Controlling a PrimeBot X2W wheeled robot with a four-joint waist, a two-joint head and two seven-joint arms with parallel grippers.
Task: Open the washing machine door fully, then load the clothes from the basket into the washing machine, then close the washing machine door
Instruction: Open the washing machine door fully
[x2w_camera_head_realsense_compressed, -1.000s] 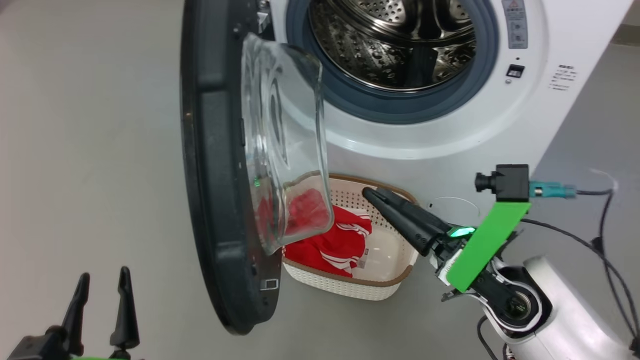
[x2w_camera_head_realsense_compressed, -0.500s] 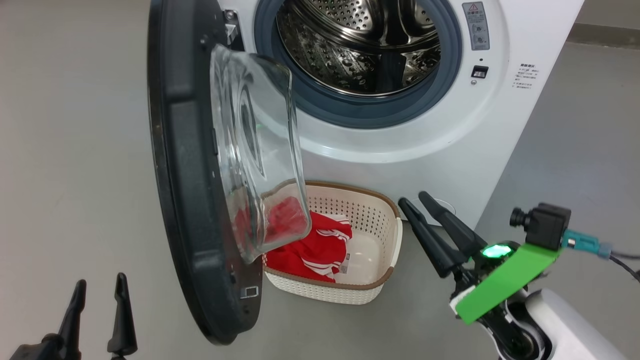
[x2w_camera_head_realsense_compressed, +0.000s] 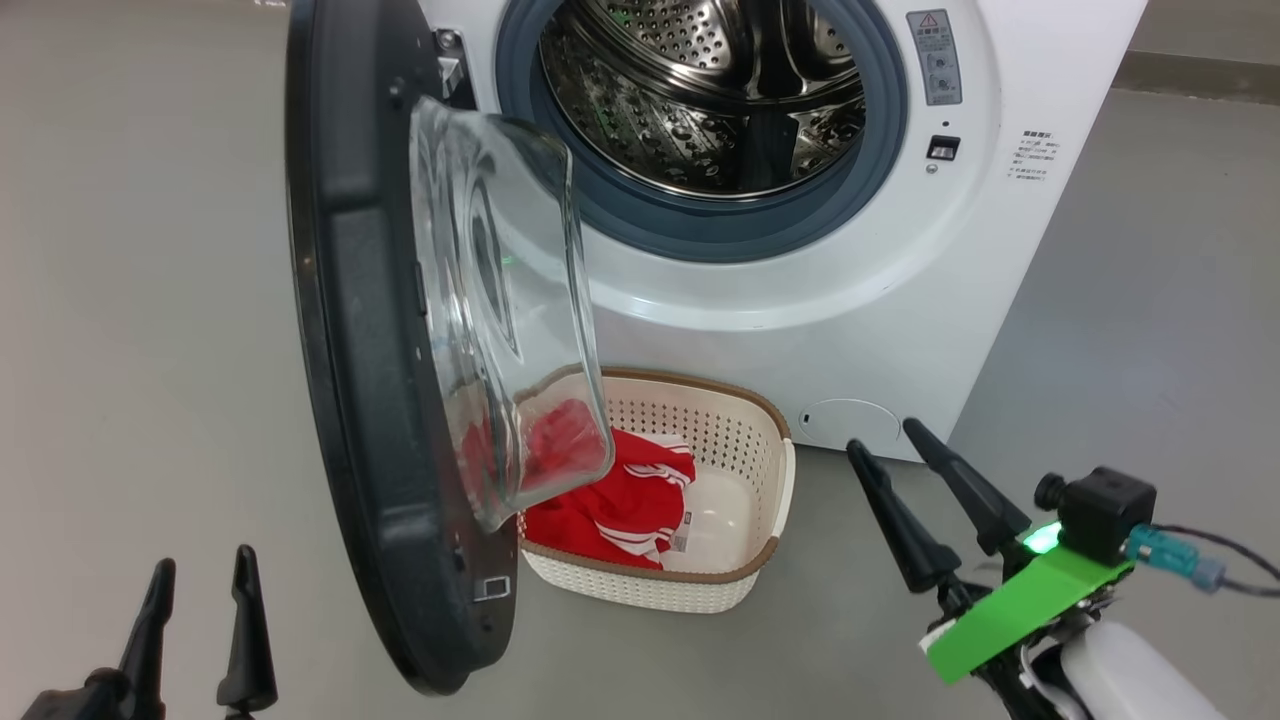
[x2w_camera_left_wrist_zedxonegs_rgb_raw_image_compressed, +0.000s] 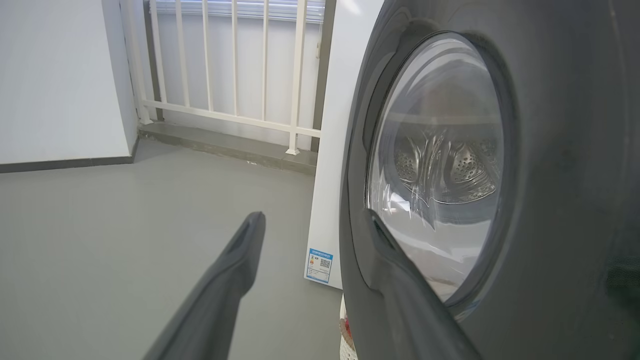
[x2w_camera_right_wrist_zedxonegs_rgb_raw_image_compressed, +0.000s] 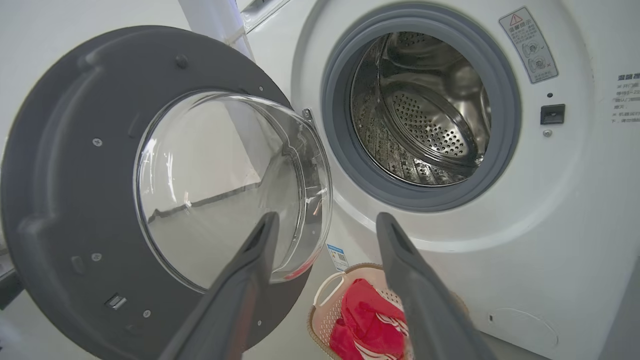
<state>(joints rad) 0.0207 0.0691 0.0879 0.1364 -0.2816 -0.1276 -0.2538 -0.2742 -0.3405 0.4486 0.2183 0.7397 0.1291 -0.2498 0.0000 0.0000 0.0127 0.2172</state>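
The right gripper (x2w_camera_head_realsense_compressed: 885, 437), two long dark fingers on a green-tagged wrist, has its jaws spread wide with nothing between them. It sits at 4 o'clock in the head view with its tips slanting toward 11 o'clock, over the bare grey floor (x2w_camera_head_realsense_compressed: 150, 300). The left gripper (x2w_camera_head_realsense_compressed: 205, 560) is equally spread and empty at 7 o'clock, fingers pointing to 12, near the door's outer face but apart from it.

At 9 o'clock from the right gripper, the small cream-white perforated plastic basket (x2w_camera_head_realsense_compressed: 640, 590) with a brown rim stands on the floor against the big white front-loading washing machine (x2w_camera_head_realsense_compressed: 850, 300). The bright red, white-striped clothes (x2w_camera_head_realsense_compressed: 610, 500) lie in its left half.

The large round washing machine door (x2w_camera_head_realsense_compressed: 350, 350), black-rimmed with a clear bulging glass bowl (x2w_camera_head_realsense_compressed: 500, 300), stands swung out at 9 o'clock of the steel perforated drum (x2w_camera_head_realsense_compressed: 700, 100). The basket is at 6 o'clock below that opening.
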